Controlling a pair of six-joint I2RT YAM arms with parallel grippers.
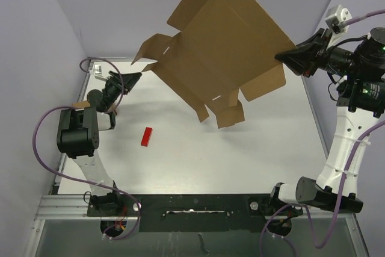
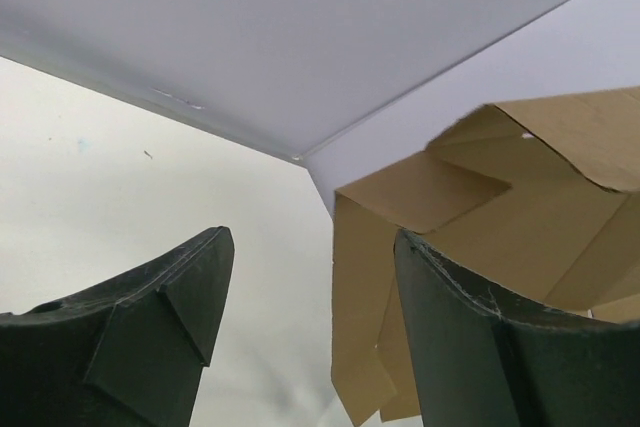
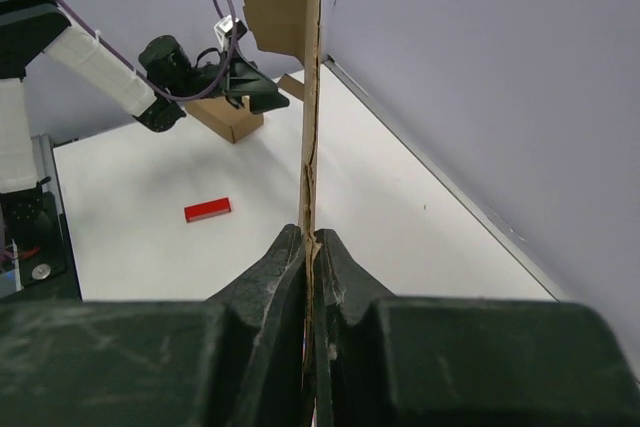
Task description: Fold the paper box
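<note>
The paper box (image 1: 222, 46) is a large flat sheet of brown cardboard with flaps, hanging tilted in the air above the table's back half. My right gripper (image 1: 280, 58) is shut on its right edge. The right wrist view shows that edge (image 3: 311, 97) end-on, running up from the closed right gripper (image 3: 311, 243). My left gripper (image 1: 136, 77) is open at the box's lower left flap (image 1: 147, 52). In the left wrist view that flap (image 2: 365, 287) hangs between the fingers (image 2: 190, 287), close to the right one; I cannot tell if it touches.
A small red block (image 1: 147, 136) lies on the white table (image 1: 198, 161) left of centre, also seen as the red block (image 3: 207, 210) from the right wrist. A small brown cardboard box (image 3: 228, 117) sits under the left arm. Lilac walls close in the back and sides.
</note>
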